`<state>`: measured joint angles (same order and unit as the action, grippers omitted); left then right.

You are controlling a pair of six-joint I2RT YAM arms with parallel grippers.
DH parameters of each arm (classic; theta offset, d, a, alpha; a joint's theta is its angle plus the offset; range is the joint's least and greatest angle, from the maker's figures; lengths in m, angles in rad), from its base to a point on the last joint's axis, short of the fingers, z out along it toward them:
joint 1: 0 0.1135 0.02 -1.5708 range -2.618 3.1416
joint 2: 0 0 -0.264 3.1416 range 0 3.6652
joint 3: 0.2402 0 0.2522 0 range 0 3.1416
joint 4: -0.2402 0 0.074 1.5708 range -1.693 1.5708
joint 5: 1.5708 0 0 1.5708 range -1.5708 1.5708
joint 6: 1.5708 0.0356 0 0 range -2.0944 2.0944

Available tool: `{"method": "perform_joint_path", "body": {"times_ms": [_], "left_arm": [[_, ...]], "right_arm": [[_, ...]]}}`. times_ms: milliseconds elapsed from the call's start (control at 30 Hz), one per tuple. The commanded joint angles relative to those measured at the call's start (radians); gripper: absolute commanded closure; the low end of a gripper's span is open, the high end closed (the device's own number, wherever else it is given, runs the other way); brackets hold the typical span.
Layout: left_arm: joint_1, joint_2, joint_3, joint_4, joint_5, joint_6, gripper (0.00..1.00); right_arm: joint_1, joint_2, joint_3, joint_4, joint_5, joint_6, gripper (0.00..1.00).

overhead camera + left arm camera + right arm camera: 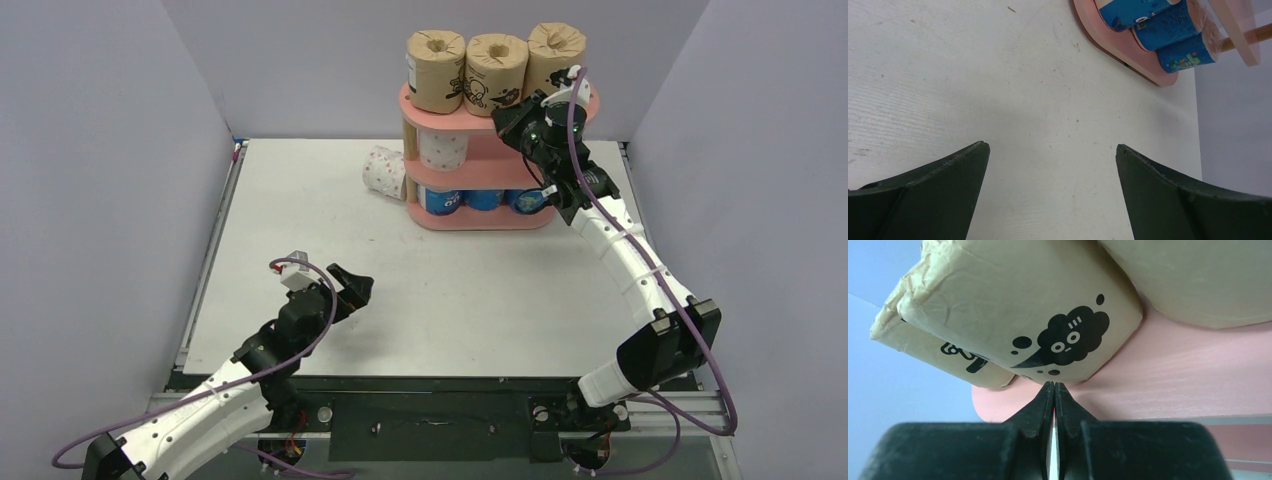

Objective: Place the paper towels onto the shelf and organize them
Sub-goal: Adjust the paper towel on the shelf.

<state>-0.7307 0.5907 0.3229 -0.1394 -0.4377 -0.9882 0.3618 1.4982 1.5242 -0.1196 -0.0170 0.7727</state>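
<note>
Loose roll: one white roll with pink dots [382,170] was seen lying on its side on the table [300,200], just beside the left end of the shelf [480,222].
Long axis: it was judged to run roughly left to right. One end was turned toward the shelf's left post and the other toward open table.
Bearing: the loose roll was found farther out from the bases than the left gripper [355,287] and a little to its right. The two were well apart, with bare table between them.
Left gripper: the jaws were found spread wide, with nothing between them.
Right gripper [1054,385]: the fingers were seen pressed together on nothing. The tips were at the foot of a cloud-printed roll [1048,325] on the top board, at the shelf's middle.
Nearer arm: the left arm was judged the nearer. The shelf would have to be crossed by the right.
Brown rolls [496,72]: three were counted, upright in a row on the top tier.
Blue rolls [483,200]: three were counted, side by side on the bottom tier.
White dotted rolls: two were counted, the loose one and a shelved roll [443,148] at the left of the middle tier. A third could not be made out, as the right of that tier was hidden behind the right arm.
</note>
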Motion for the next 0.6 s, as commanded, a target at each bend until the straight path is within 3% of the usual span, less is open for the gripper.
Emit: {"method": "perform_joint_path", "body": {"times_ms": [0,567], "left_arm": [[0.008,-0.01,-0.005,0.005,-0.017,0.0,0.02],[0.011,-0.002,-0.009,0.012,-0.015,-0.001,0.02]], "right_arm": [[0.005,0.011,0.055,0.039,-0.006,-0.004,1.0],[0.002,0.05,0.086,0.031,0.005,0.0,1.0]]}}
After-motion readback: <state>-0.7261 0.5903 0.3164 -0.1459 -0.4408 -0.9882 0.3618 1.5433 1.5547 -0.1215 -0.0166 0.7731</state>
